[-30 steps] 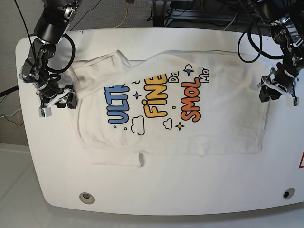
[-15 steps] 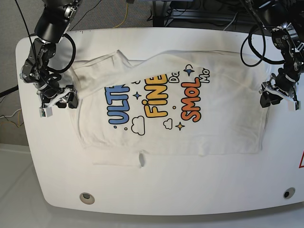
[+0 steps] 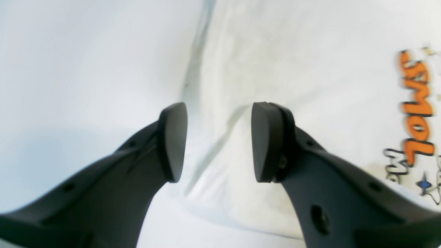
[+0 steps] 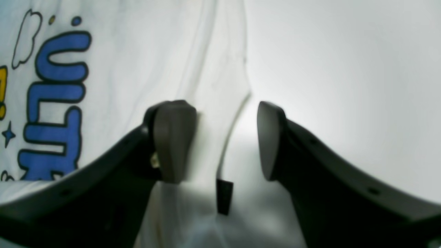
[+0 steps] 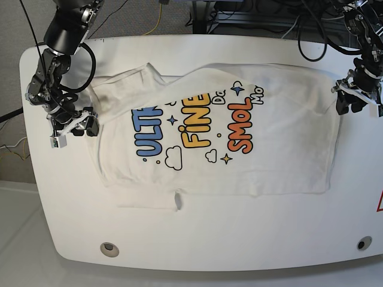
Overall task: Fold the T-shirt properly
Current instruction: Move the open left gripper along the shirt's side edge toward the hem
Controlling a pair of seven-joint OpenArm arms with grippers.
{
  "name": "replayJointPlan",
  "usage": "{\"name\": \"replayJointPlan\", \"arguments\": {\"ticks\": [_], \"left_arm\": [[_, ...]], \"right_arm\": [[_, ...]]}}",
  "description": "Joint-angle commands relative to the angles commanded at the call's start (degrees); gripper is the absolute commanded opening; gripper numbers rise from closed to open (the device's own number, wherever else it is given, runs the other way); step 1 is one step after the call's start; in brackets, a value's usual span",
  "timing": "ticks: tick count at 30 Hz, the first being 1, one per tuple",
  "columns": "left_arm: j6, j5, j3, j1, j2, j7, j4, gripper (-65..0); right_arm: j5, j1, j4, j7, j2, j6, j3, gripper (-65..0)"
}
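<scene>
The white T-shirt (image 5: 209, 137) lies spread flat on the white table (image 5: 197, 239), its colourful print facing up. My right gripper (image 5: 85, 127) hovers at the shirt's left edge in the base view. In the right wrist view this gripper (image 4: 223, 141) is open, with the hem edge of the T-shirt (image 4: 137, 69) and a small black tag (image 4: 224, 196) between its fingers. My left gripper (image 5: 350, 105) sits at the shirt's far right corner. It (image 3: 215, 143) is open over a raised fold at the border of the T-shirt (image 3: 303, 69).
Two round holes (image 5: 109, 248) (image 5: 363, 243) sit near the table's front edge. Cables and dark equipment (image 5: 239, 15) crowd the area behind the table. A folded sleeve (image 5: 128, 84) lies at the shirt's back left.
My left gripper has moved toward the back of the table along the shirt's right edge. My right gripper has barely shifted.
</scene>
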Motion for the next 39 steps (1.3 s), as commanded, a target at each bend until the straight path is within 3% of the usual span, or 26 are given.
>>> {"name": "replayJointPlan", "arguments": {"ticks": [4,10,12,16,22,24,30,32,34,39], "left_arm": [[-1.53,-0.13,-0.58,-0.27,-0.17,0.24,-1.12,-36.6],[-6.27,0.31,-0.75,-2.84,-0.05,2.06,-4.83,-36.6],[-6.15,0.40,-0.57,-3.52,-0.05,2.09,-5.58,-36.7],[-4.26,0.59,-0.31,-4.93,0.01,2.58,-6.05,-36.4],[1.68,0.12,-0.02,-9.50,-0.68,2.49,-7.26,-35.9],[2.48,0.18,0.37,-10.76,-0.79,2.39,-8.57,-35.9],[2.55,2.24,4.08,-13.18,-1.58,0.97,-13.34,-36.2],[2.17,3.75,6.14,-13.09,-1.85,-0.25,-14.61,-37.0],[1.86,6.07,11.01,-13.61,-2.17,-3.70,-17.09,-41.1],[1.29,7.57,13.64,-15.51,-2.61,-6.55,-20.49,-48.0]], "right_arm": [[-0.01,0.23,-0.09,0.11,0.01,0.00,-0.03,-33.1],[0.29,0.64,0.25,0.27,0.05,0.00,-0.46,-33.1],[0.30,0.71,0.23,0.17,0.01,0.00,-0.45,-33.1],[0.45,0.74,0.26,0.15,0.00,0.00,-0.47,-32.9],[0.41,0.52,0.23,-0.37,0.02,0.00,-0.33,-33.8],[0.38,0.48,0.23,-0.47,0.02,0.00,-0.39,-34.5],[0.21,0.38,0.55,-0.84,0.01,0.00,-0.52,-44.4],[0.13,0.31,0.66,-0.86,-0.02,0.00,-0.60,-50.2],[0.01,0.33,1.28,-0.71,0.02,0.00,-0.61,-62.9],[-0.25,0.41,1.21,-0.75,0.04,0.00,-0.66,-65.0]]}}
